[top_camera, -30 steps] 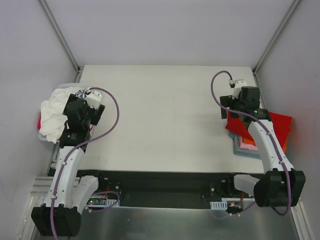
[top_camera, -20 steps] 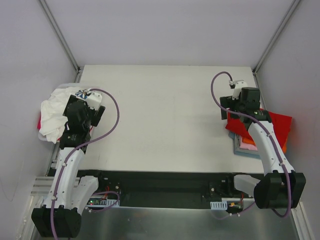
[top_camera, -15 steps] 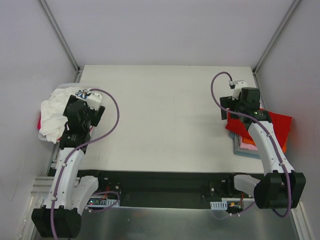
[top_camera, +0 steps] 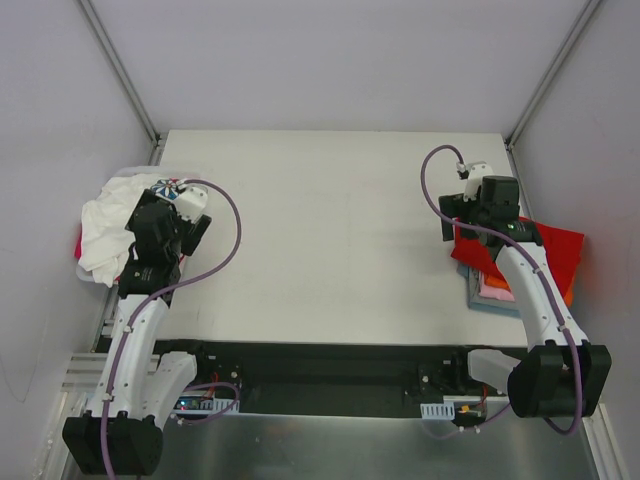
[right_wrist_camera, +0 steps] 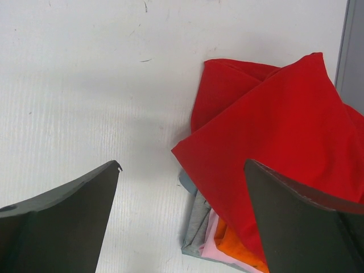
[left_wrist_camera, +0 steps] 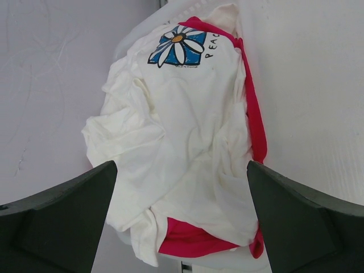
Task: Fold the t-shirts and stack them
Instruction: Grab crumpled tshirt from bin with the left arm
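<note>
A crumpled white t-shirt [left_wrist_camera: 182, 142] with a blue daisy print [left_wrist_camera: 177, 48] lies over a magenta t-shirt [left_wrist_camera: 196, 239] at the table's left edge; the heap also shows in the top view [top_camera: 105, 225]. My left gripper [left_wrist_camera: 181, 227] hangs open above this heap, empty. A red t-shirt [right_wrist_camera: 284, 142] lies loosely on a stack with orange [right_wrist_camera: 236, 250], pink [right_wrist_camera: 209, 227] and light grey-blue [right_wrist_camera: 196, 219] tees at the right edge; the stack also shows in the top view [top_camera: 555, 250]. My right gripper [right_wrist_camera: 182, 222] is open and empty above the stack's left edge.
The white table [top_camera: 330, 230] lies between the two arms. Grey walls and metal frame posts [top_camera: 120, 70] close in the table on left, right and back. A purple cable [top_camera: 225, 215] loops off each wrist.
The left wrist has barely moved over the white heap. The right arm has barely moved.
</note>
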